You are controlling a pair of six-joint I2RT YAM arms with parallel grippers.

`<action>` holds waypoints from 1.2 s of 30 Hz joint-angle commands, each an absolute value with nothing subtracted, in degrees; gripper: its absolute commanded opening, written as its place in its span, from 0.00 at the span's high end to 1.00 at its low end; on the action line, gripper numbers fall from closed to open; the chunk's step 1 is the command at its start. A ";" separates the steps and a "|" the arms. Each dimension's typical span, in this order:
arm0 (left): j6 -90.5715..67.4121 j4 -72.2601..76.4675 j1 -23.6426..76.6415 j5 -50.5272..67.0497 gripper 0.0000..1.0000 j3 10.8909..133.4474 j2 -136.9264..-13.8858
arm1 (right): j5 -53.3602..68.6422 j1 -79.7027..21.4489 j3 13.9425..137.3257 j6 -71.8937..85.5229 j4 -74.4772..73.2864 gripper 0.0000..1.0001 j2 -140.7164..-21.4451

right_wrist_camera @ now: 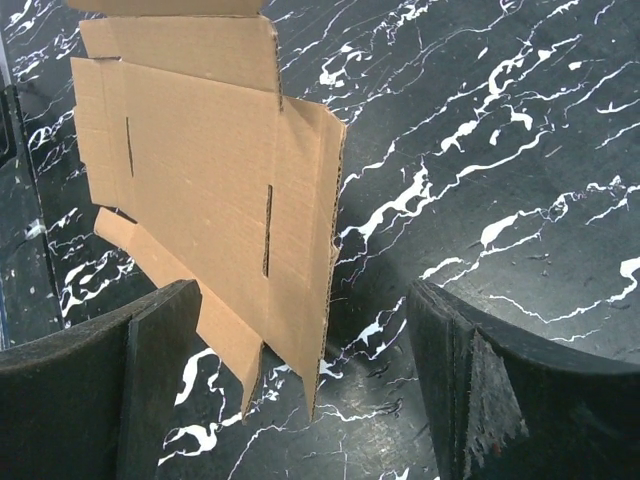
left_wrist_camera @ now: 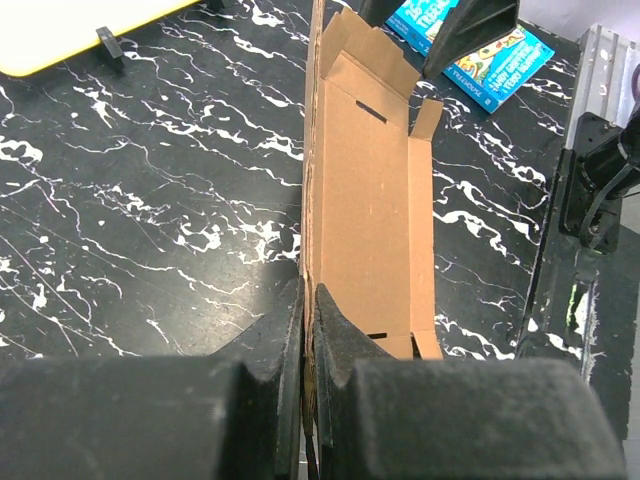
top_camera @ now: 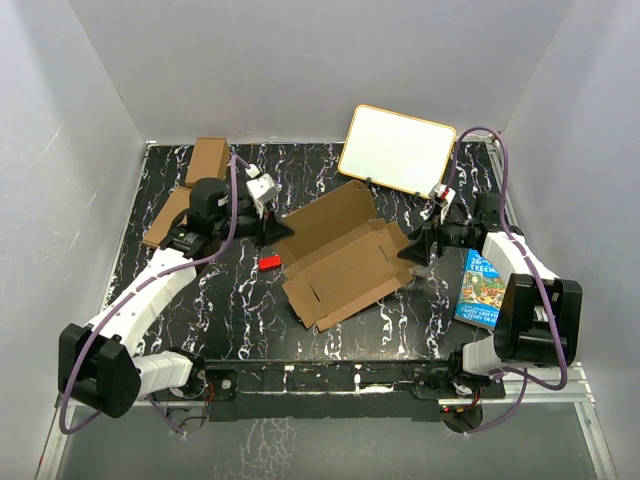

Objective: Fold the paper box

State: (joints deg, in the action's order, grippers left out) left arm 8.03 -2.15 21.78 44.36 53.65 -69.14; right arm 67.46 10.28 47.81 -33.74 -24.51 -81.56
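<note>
Paper box (left_wrist_camera: 365, 200): left wrist view alone shows left fingers (left_wrist_camera: 338, 345) pinching its edge.

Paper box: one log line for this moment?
left tool: shut on paper box edge | right tool: open at opposite end | fold: unfinished

The black two-finger left gripper (left_wrist_camera: 308, 300) pinches the upright side wall of the shallow brown cardboard paper box (left_wrist_camera: 365, 210); the box stretches away across the black white-veined marble table (left_wrist_camera: 150, 200); a blue illustrated book (left_wrist_camera: 500, 62) lies beyond its far end; a yellow-edged white board (left_wrist_camera: 60, 30) sits top left.
</note>
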 commanded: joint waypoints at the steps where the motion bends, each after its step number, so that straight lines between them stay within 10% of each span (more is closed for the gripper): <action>1: 5.85 0.41 20.86 48.74 1.00 53.22 -67.43 | 66.96 10.55 49.96 -30.90 -19.41 0.12 -82.25; 16: 3.69 1.73 20.16 52.18 1.00 53.18 -67.59 | 67.87 10.92 49.66 -26.87 -16.73 0.41 -83.92; 25: 2.33 2.85 19.79 52.36 1.00 53.18 -67.46 | 72.23 10.90 50.79 -30.84 -20.79 0.87 -83.49; 36: -9.66 0.09 19.69 57.86 1.00 60.40 -70.84 | 74.67 10.55 51.72 -29.16 -18.40 0.92 -82.02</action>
